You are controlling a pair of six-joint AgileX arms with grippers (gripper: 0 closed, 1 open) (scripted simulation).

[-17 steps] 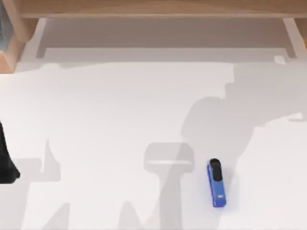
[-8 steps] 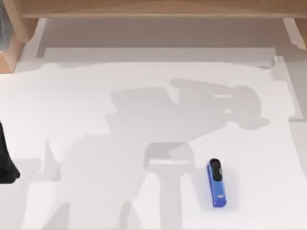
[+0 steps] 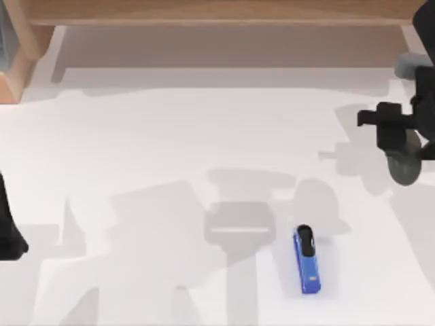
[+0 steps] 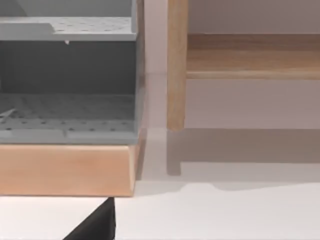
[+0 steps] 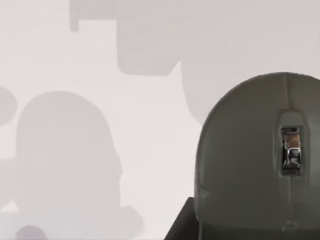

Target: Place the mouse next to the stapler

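Top view: mouse held aloft at right edge, stapler alone on surface

Top view first: the mouse (image 3: 406, 163), dark grey and rounded, sits at the far right side, hanging under the right gripper (image 3: 401, 146) and well apart from the stapler (image 3: 307, 259). Right wrist view has the mouse (image 5: 260, 160) close up, grey dome with a shiny scroll wheel (image 5: 291, 147), white surface (image 5: 100, 75) below it with shadows on it. Mouse looks lifted off the surface, its shadow falling beside it. Right jaws: clenched on the mouse, dark finger edge at its base in the wrist view.

Stapler is bright blue, slim, black rounded end pointing toward the far side, small pale mark near the close end. It lies flat on the white surface (image 3: 136, 149), right of centre, near the front edge, nothing touching it.

Left arm (image 3: 8, 224) parked at the left edge, dark shape partly cut off; cannot tell its jaws. Left wrist view: grey perforated shelf rack (image 4: 67, 80) on a wooden base (image 4: 65, 170), wooden post (image 4: 176, 65) beside it.
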